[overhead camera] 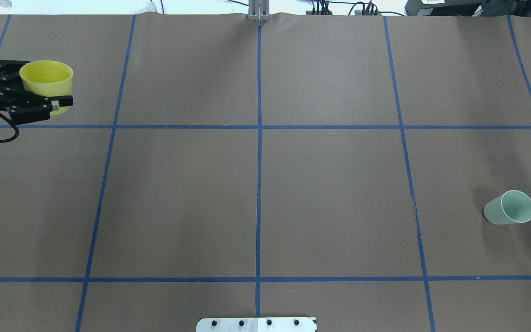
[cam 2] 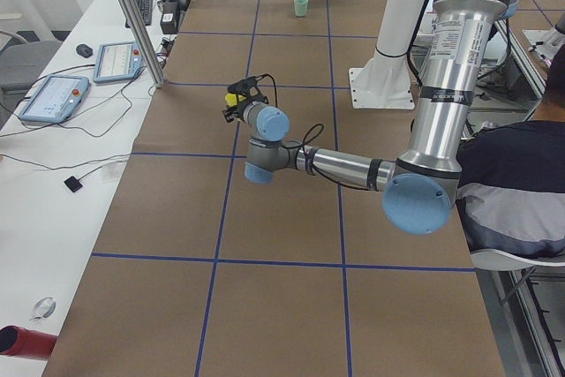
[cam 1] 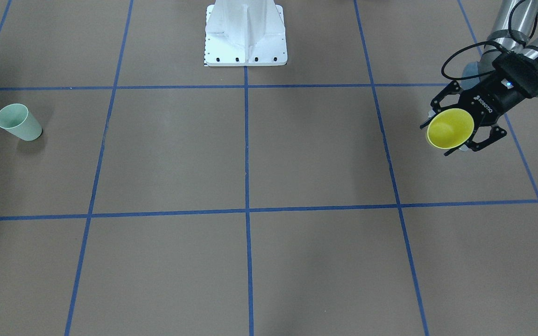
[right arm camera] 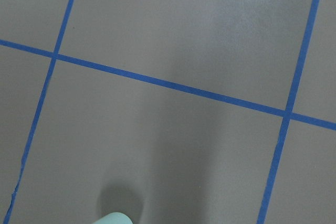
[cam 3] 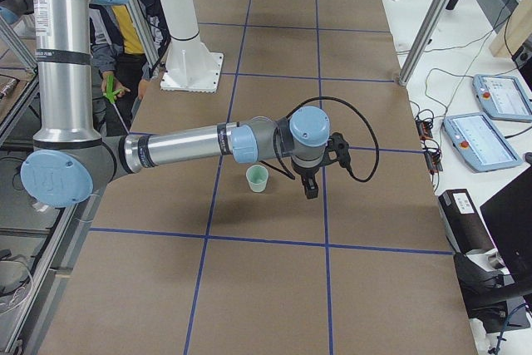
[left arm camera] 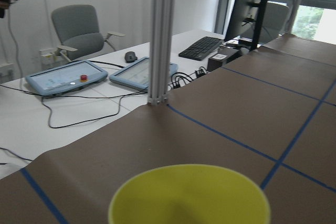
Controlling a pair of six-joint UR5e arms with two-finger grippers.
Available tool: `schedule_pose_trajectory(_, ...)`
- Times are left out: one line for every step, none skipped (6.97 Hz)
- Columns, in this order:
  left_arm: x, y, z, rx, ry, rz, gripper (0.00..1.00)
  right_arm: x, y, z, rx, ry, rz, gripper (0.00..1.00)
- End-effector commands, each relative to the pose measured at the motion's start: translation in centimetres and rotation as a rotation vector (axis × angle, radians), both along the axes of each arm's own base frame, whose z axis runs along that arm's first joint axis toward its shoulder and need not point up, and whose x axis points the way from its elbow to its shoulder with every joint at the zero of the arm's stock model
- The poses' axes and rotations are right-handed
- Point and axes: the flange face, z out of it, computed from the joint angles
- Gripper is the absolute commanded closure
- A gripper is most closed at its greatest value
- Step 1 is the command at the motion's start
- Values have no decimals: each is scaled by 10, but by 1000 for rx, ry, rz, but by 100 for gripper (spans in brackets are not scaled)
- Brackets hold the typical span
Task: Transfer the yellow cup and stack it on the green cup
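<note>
The left gripper clasped the yellow cup at far left; the green cup stood upright at right; the right gripper hung near it (jaw state could not be told).

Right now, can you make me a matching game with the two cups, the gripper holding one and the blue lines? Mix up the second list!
Things:
1. yellow cup
2. green cup
3. left gripper
4. blue tape lines

States:
A. standing upright, nothing gripping it
B. shut on a cup
C. making a grid on the brown table
D. being gripped

Pairs: 1-D, 2-A, 3-B, 4-C.
</note>
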Motion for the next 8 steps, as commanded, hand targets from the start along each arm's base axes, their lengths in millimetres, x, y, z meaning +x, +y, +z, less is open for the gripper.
schedule_pose_trajectory(13, 12, -22, 138, -41, 218, 83, -1, -10, -25, 84, -9, 1, 1)
schedule_pose_trajectory(14, 16, -27, 215, -61, 266, 83, -4, -9, -36, 132, -58, -12, 1)
schedule_pose_trajectory(14, 20, -37, 246, -53, 266, 83, -8, -8, -50, 117, -134, -10, 1)
schedule_pose_trajectory(26, 17, -49, 252, -43, 278, 84, -11, -5, -73, 103, -157, 34, 1)
schedule_pose_trajectory(49, 23, -52, 254, -36, 317, 85, -38, -13, -109, 57, -201, 71, 1)
schedule_pose_trajectory(68, 22, -61, 254, -16, 291, 84, -79, -30, -161, 2, -243, 89, 1)
schedule_pose_trajectory(102, 26, -71, 245, -4, 299, 84, -129, -41, -205, -43, -255, 87, 1)
schedule_pose_trajectory(126, 26, -79, 236, 16, 278, 83, -168, -45, -241, -84, -267, 98, 1)
